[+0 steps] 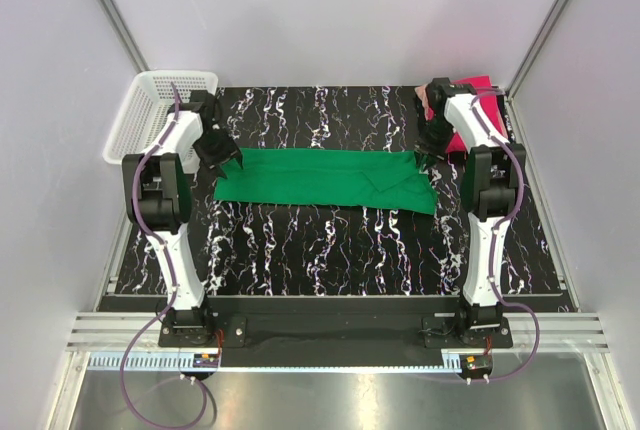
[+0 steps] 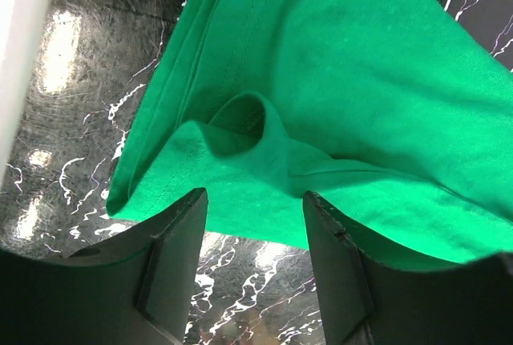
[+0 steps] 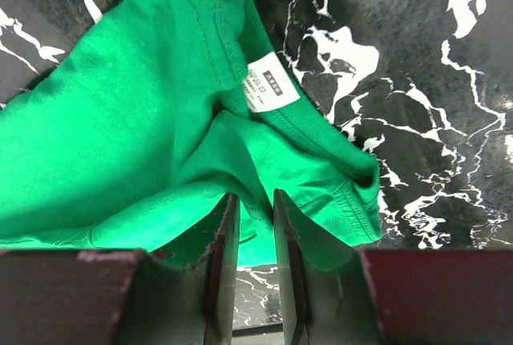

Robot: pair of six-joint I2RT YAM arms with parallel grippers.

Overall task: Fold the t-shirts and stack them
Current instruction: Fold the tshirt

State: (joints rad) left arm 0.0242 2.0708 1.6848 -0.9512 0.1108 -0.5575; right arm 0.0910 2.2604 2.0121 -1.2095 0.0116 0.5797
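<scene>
The green t-shirt [image 1: 325, 178] lies on the table, folded into a long strip running left to right. My left gripper [image 1: 222, 158] is at its left end. In the left wrist view it [image 2: 255, 209] is open, and the shirt's [image 2: 321, 80] edge lies just past the fingertips, not held. My right gripper [image 1: 425, 155] is at the right end. In the right wrist view it [image 3: 255, 200] is part open over a fold of the green t-shirt [image 3: 120, 136] near the neck label [image 3: 271, 83]. The pink t-shirt [image 1: 472, 86] lies at the back right corner, partly hidden by the right arm.
A white mesh basket [image 1: 150, 115] stands off the table's back left corner, next to the left arm. The table top [image 1: 330, 240] is black marbled. Grey walls close in the back and both sides.
</scene>
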